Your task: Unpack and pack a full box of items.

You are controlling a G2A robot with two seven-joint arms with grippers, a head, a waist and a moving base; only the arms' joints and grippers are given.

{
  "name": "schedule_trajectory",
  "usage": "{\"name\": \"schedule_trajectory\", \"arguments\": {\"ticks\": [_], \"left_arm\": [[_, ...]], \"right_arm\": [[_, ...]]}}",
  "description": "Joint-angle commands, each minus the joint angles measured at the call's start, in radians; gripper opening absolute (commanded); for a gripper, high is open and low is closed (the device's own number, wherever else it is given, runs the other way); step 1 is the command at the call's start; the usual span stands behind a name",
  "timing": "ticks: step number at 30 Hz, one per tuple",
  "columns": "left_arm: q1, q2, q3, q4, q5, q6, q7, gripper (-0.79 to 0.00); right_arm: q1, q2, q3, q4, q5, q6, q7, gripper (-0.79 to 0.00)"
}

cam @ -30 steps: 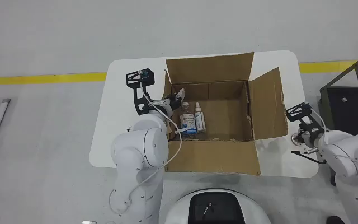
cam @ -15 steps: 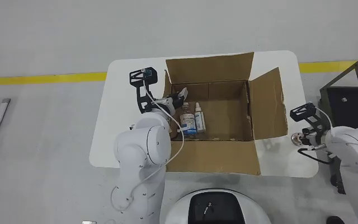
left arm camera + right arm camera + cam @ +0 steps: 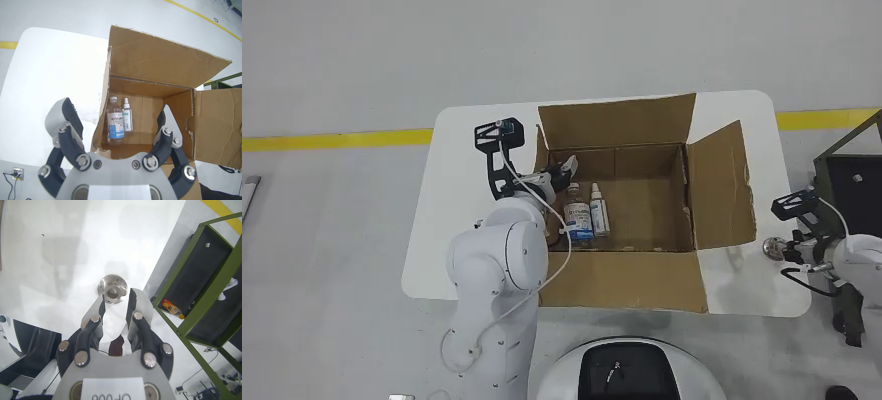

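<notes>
Inside the cardboard box (image 3: 642, 215), along its 9 o'clock wall: two bottles lying side by side, one large bottle (image 3: 115, 125), one spray bottle (image 3: 127, 115). Above that torn wall, left gripper (image 3: 115, 108), spread wide, empty. Past the box's 3 o'clock flap, on the table (image 3: 457, 200): one metal flange (image 3: 112, 289) at right gripper (image 3: 116, 294), hold on it unclear. From the right wrist, beyond the table edge: green rack (image 3: 198, 275) with one orange drink bottle (image 3: 173, 309).

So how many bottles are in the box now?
2: a large clear bottle and a slimmer spray bottle, lying side by side on the box floor; its near wall might hide more.
</notes>
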Motion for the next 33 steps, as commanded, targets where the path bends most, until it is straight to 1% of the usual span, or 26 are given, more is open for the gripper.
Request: {"name": "schedule_trajectory", "arguments": {"ticks": [1, 11, 23, 24, 28, 33], "left_arm": [[-0.001, 0.0, 0.0, -0.001, 0.0, -0.001, 0.001, 0.0], [0.002, -0.001, -0.003, -0.007, 0.01, 0.0, -0.003, 0.0], [0.007, -0.002, -0.003, -0.012, 0.014, 0.0, -0.003, 0.0], [0.007, -0.002, -0.003, -0.013, 0.014, 0.0, -0.003, 0.0], [0.008, -0.002, -0.003, -0.013, 0.014, 0.0, -0.003, 0.0], [0.008, -0.002, -0.004, -0.015, 0.018, -0.001, -0.002, 0.0]], "right_arm": [[0.0, 0.002, -0.009, 0.008, -0.009, 0.008, -0.008, -0.483], [0.013, 0.01, -0.049, 0.056, -0.034, 0.027, -0.034, -0.468], [0.023, 0.02, -0.072, 0.084, -0.039, 0.051, -0.046, -0.489], [0.025, 0.021, -0.074, 0.085, -0.038, 0.052, -0.047, -0.502], [0.029, 0.024, -0.082, 0.094, -0.042, 0.051, -0.049, -0.511], [0.032, 0.028, -0.089, 0.099, -0.038, 0.054, -0.049, -0.585]]}}
